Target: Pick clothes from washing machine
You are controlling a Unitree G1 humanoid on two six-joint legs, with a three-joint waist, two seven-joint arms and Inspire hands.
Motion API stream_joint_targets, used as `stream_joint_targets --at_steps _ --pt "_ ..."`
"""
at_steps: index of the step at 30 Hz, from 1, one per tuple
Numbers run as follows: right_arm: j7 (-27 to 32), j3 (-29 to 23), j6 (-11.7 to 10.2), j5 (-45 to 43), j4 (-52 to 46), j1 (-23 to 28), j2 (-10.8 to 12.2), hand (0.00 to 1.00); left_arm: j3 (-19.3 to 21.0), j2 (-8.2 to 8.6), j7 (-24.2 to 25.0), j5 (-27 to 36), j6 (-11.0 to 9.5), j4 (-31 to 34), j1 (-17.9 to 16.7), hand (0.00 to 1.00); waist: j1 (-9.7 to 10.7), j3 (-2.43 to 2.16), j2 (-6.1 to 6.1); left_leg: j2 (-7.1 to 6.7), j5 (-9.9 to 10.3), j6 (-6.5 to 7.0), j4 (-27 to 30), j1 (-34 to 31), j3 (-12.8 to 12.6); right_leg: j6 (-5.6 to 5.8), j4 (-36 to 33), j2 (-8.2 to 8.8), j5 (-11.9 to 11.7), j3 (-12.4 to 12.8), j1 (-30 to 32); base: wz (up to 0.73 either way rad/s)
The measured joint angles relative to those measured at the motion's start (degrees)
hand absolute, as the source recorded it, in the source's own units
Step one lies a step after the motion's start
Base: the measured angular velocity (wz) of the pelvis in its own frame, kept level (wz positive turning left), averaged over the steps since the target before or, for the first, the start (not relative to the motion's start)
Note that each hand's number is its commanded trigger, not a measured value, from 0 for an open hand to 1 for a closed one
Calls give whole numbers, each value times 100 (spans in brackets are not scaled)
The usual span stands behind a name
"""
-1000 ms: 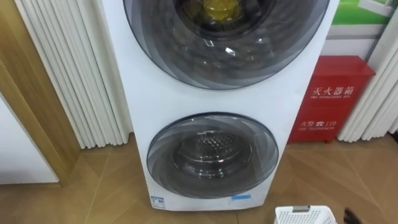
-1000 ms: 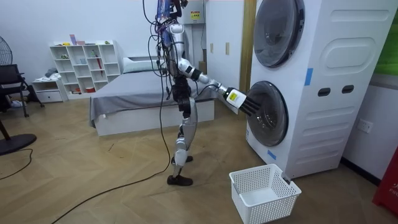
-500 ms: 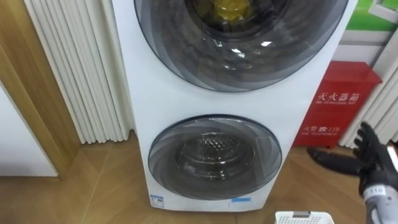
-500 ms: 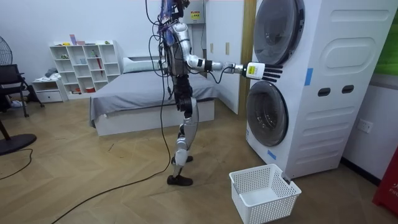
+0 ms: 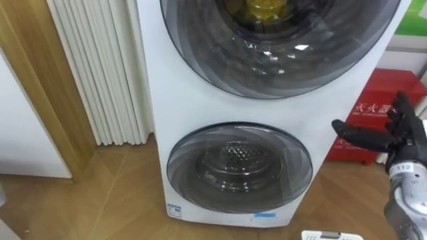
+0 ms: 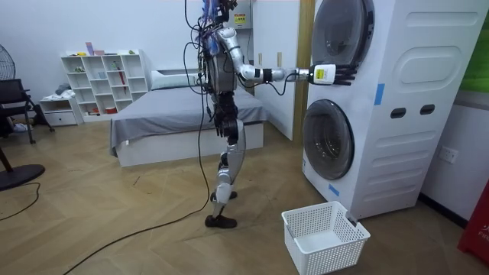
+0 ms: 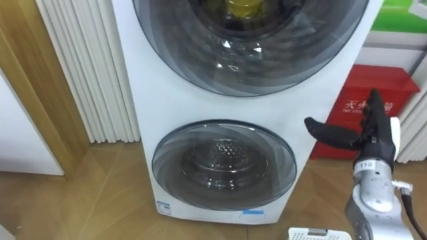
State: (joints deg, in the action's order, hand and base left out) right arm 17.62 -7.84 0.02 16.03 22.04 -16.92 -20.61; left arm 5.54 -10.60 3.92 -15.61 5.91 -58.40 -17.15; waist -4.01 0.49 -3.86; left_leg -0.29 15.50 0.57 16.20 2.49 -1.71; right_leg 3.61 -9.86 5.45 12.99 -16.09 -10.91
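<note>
the robot is standing on the wooden floor (image 6: 114,214) facing the front of the stacked washing machine (image 5: 200,100), with its right arm stretching out level toward it. the right hand (image 5: 400,133) is hovering at the right edge of the machine front, at the height between the upper door (image 5: 280,47) and the lower door (image 5: 239,167). its fingers are straight and spread apart, holding nothing, and the thumb is pointing toward the white panel. whether the thumb is touching the panel cannot be told.

both round doors are sitting closed. the clothes, a yellow garment (image 5: 263,8), are lying inside the upper drum behind the tinted glass. the lower drum is showing bare metal.

a white laundry basket (image 6: 325,237) is standing on the floor just in front of the machine, on the robot's right. a red cabinet (image 5: 370,113) is standing beside the machine behind the hand, and a white ribbed panel (image 5: 100,67) is standing on the machine's other side.
</note>
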Motion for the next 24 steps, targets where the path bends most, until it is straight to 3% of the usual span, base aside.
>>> stream_joint_targets --at_steps 3,6,7,8,9,10,11,12,13,15,17,19,24 --pt "-2 0 1 5 4 -1 -143 0 -1 -37 1 -18 2 2 22 0 -65 -12 20 -2 -10 0 -76 49 50 0 -51 5 0 -86 6 7" --pt "3 1 9 11 16 -36 -351 0 -3 -97 1 -24 -4 36 73 0 -123 -14 75 55 -145 3 -324 235 349 2 -716 31 8 -155 270 4" --pt "-8 9 9 19 25 -107 -384 0 2 -170 0 -22 -22 62 146 0 -169 0 74 160 -173 -1 -379 285 739 -79 -755 -100 163 174 522 -53" --pt "-28 62 9 23 39 -295 -385 0 109 -271 0 -32 -32 63 180 0 -335 31 -1 184 -164 -17 -379 256 1033 -289 -233 -313 13 552 929 -37" --pt "-14 131 -4 17 55 -346 -454 0 256 -264 -12 -86 -2 24 155 0 -226 -33 34 281 -150 -218 -374 166 1085 -437 -244 -388 -377 292 849 -14" --pt "13 165 -3 17 63 -360 -496 0 285 -278 -12 -92 -3 30 159 0 -154 -18 7 295 -189 -283 -431 164 938 -454 -241 -371 -395 159 808 48" --pt "64 224 -2 25 104 -383 -624 0 258 -278 -8 -89 13 40 168 0 -89 -10 -6 324 -230 -286 -534 229 489 -453 -220 -363 -393 144 718 39" --pt "88 223 -2 43 122 -384 -679 0 237 -273 -1 -89 24 65 170 0 -89 4 -44 340 -251 -257 -583 243 252 -451 -189 -366 -392 184 685 32" --pt "117 219 -1 52 225 -480 -722 0 217 -261 1 -87 56 144 177 0 -93 -22 -8 351 -301 -199 -678 272 -76 -441 -183 -370 -386 213 679 18" --pt "75 230 15 55 409 -652 -725 0 216 -267 1 -89 165 232 188 0 -116 -16 -54 335 -347 -157 -758 329 -123 -429 -173 -380 -379 201 704 8" --pt "-55 229 168 52 466 -829 -728 0 216 -271 10 -146 307 273 180 0 -195 -13 -141 286 -348 -155 -748 307 -117 -429 -116 -390 -379 177 715 0" --pt "-147 231 252 53 468 -1045 -729 0 221 -274 21 -210 383 273 151 0 -221 -17 -149 254 -348 -155 -746 292 -122 -427 -70 -363 -380 164 704 3" --pt "-247 276 320 246 874 -1380 -782 0 226 -368 21 -207 397 273 102 0 -241 -37 -177 254 -348 -154 -735 286 -117 -423 -74 -361 -380 139 694 2"
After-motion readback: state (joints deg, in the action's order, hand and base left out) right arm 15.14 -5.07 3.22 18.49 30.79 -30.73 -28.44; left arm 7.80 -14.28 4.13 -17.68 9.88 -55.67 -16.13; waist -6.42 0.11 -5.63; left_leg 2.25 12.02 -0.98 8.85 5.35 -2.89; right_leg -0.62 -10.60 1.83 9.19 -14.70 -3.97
